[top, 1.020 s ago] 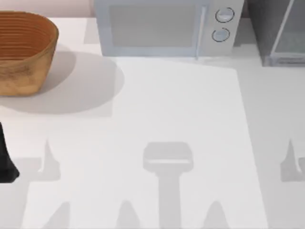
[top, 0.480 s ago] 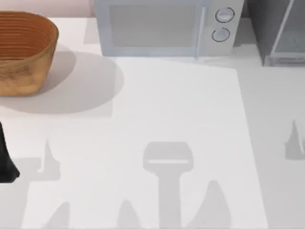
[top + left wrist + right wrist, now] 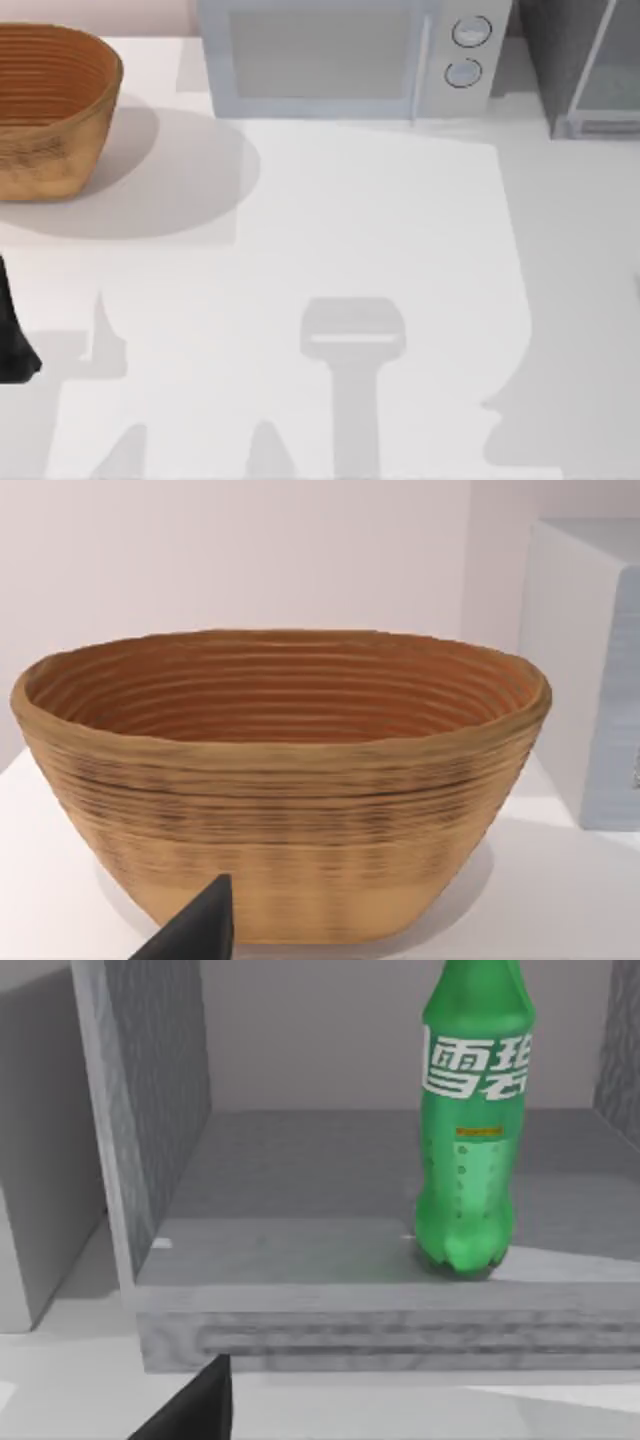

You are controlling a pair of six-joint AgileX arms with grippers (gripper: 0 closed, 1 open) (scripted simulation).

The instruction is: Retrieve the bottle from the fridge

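The bright green bottle (image 3: 468,1160) stands upright on the grey floor of the fridge (image 3: 300,1200), towards one side, with its cap out of frame. In the right wrist view a dark part of my right gripper (image 3: 195,1410) shows low in front of the fridge's front lip, apart from the bottle. From above, the dark speckled fridge (image 3: 556,50) with its pale-framed panel sits at the table's far right corner. My left arm (image 3: 12,340) rests at the table's left edge, and a dark part of its gripper (image 3: 200,935) faces the basket.
A woven brown basket (image 3: 50,105) stands at the back left. A light grey microwave (image 3: 340,55) with two round knobs stands at the back middle, just left of the fridge. Arm shadows lie across the white table (image 3: 380,220).
The right arm's shadow has slid towards the table's right side and spread into a large patch at the lower right. The left arm has not moved.
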